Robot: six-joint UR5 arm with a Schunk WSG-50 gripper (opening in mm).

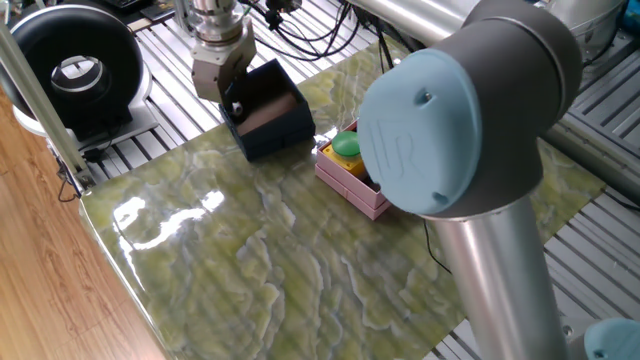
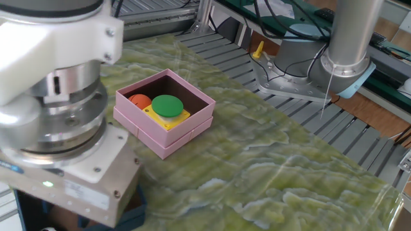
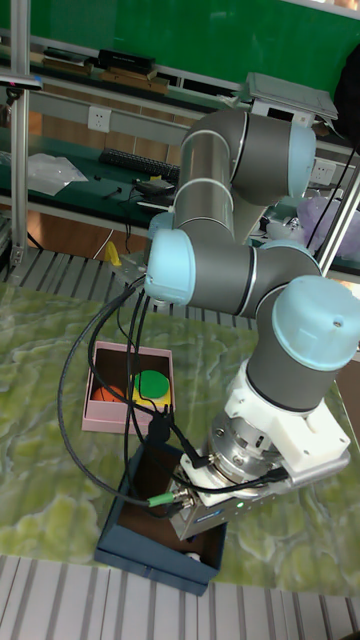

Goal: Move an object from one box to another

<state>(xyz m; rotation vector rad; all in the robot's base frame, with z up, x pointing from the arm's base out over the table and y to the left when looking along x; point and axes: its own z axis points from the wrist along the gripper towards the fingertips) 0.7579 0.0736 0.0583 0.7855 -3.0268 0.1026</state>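
one fixed view: the gripper (image 1: 232,103) sits at the navy box (image 1: 268,110), beside the pink box (image 1: 352,183); whether it grips anything i cannot tell. judging by this, the transfer is not yet done.

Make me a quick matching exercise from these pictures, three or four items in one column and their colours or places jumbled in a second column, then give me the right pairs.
Column one:
1. pale pink square box
2. dark navy square box
3. round green-topped object on a yellow base
4. two-finger gripper

Column two:
A. lies inside the pink box
B. hangs at the navy box's corner
C. stands beside the navy box on the marbled green table top
D. has a brownish inner floor

Pairs: 1-C, 2-D, 3-A, 4-B
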